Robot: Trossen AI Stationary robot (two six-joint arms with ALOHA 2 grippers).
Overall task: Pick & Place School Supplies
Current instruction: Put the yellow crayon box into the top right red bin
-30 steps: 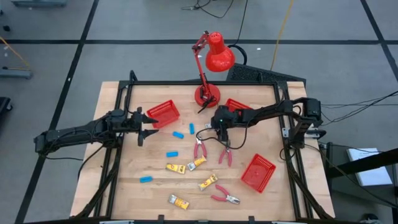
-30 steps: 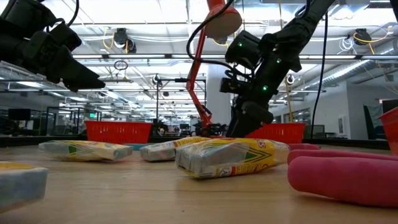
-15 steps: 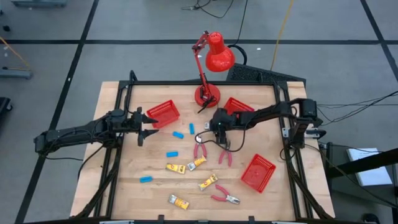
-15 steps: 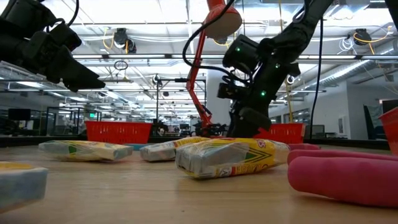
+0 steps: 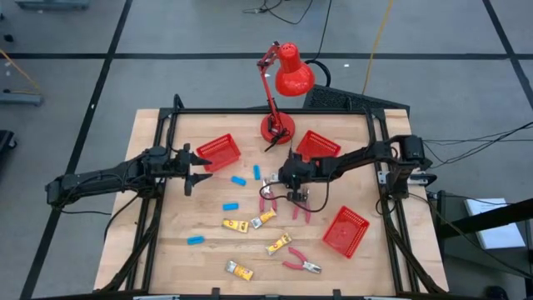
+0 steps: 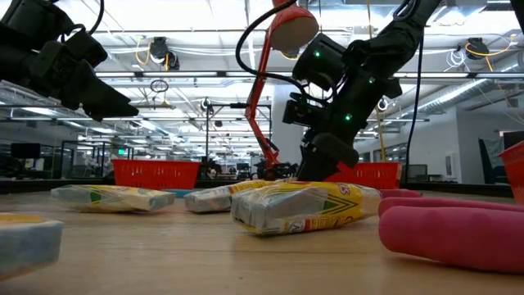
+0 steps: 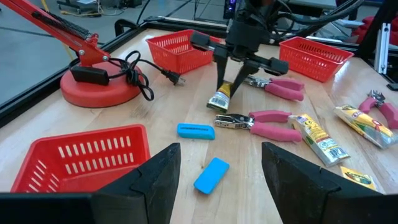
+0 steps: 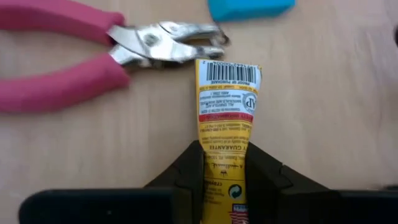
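Wooden tabletop (image 5: 208, 250), supplies scattered. Right end effector (image 7: 225, 88) mid-table, pinching yellow packet (image 8: 227, 118) by one end, likely for lift; pliers (image 8: 81, 53) just beside. Left end effector (image 5: 193, 169) spread, idle by red basket (image 5: 219, 152).

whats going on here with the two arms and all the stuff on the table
The right gripper is at the middle of the table, its fingers closed on a yellow tube that stands tilted with one end on the wood, beside pink-handled pliers and a blue block. The left gripper hangs open near a red basket and holds nothing. More tubes, blocks and pliers lie scattered on the table, none in the three baskets as far as the overhead view shows.
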